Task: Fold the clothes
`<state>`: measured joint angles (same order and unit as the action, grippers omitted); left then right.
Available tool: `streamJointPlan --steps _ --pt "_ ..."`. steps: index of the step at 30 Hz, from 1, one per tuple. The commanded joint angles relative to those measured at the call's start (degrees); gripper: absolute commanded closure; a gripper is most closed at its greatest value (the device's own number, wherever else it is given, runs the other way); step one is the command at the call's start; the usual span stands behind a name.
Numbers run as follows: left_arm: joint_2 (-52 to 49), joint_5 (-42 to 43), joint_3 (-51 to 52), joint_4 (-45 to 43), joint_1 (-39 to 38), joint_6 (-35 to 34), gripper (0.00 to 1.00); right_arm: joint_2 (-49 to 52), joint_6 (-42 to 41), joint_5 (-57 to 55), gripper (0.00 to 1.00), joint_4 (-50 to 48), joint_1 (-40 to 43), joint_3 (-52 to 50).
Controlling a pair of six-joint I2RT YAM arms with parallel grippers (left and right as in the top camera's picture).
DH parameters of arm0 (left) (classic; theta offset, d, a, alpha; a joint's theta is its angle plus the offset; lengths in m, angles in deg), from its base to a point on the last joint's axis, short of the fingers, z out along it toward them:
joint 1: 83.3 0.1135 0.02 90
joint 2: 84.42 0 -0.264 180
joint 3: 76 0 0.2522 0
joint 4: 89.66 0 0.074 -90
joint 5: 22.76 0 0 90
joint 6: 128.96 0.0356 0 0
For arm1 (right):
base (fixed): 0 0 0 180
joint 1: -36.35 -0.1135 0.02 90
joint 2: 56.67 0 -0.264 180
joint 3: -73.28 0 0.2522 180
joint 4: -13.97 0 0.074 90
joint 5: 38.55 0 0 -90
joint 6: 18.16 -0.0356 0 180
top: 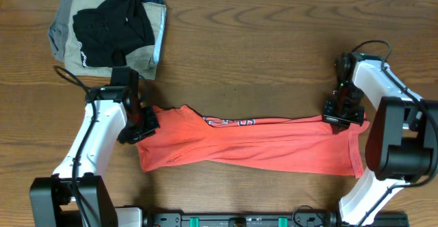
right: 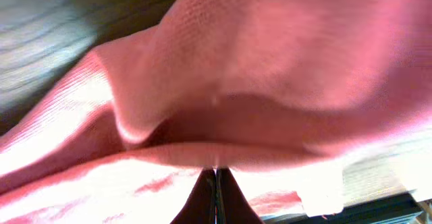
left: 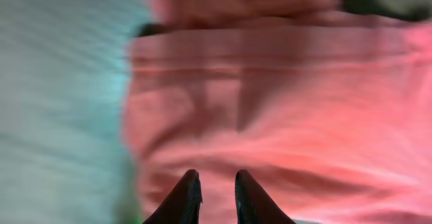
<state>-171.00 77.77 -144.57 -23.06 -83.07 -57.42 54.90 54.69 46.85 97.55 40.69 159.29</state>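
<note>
The clothes, a red-orange T-shirt [top: 260, 145], lie folded into a long band across the front of the wooden table [top: 260, 56]. A strip of white lettering [top: 229, 122] shows along the band's far edge. My left gripper [top: 145, 126] is at the shirt's left end. In the blurred left wrist view its fingers [left: 217, 178] stand a narrow gap apart with red cloth [left: 283, 96] filling the gap. My right gripper [top: 340, 116] is at the far right corner. In the right wrist view it [right: 216, 171] is pinched shut on a fold of the shirt [right: 270, 62], which drapes ahead of it.
At the back left corner lies a pile of other garments, a black one [top: 113, 22] on top of khaki and grey ones [top: 68, 39]. The arm bases stand at the table's front edge, left [top: 68, 196] and right [top: 397, 145].
</note>
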Motion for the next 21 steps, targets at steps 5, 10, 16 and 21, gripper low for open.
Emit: streamJointPlan --steps 5,10,16,21 --pt "-2.3 7.0 0.2 -1.3 -3.2 3.2 0.78 -4.6 -1.1 -1.6 0.99 0.0 1.0 0.5" --pt "-5.3 6.8 0.5 -2.5 -3.2 3.2 0.78 -4.5 -1.1 -2.8 0.97 -3.0 2.3 -2.1" --pt "-10.5 3.2 0.6 -3.2 -3.1 3.2 0.78 -4.5 -1.7 -5.1 0.96 -4.4 7.2 -4.4" --pt "-15.4 1.6 0.6 -5.2 -3.1 3.2 0.78 -4.5 -0.3 -0.4 0.99 -7.5 12.1 -4.5"
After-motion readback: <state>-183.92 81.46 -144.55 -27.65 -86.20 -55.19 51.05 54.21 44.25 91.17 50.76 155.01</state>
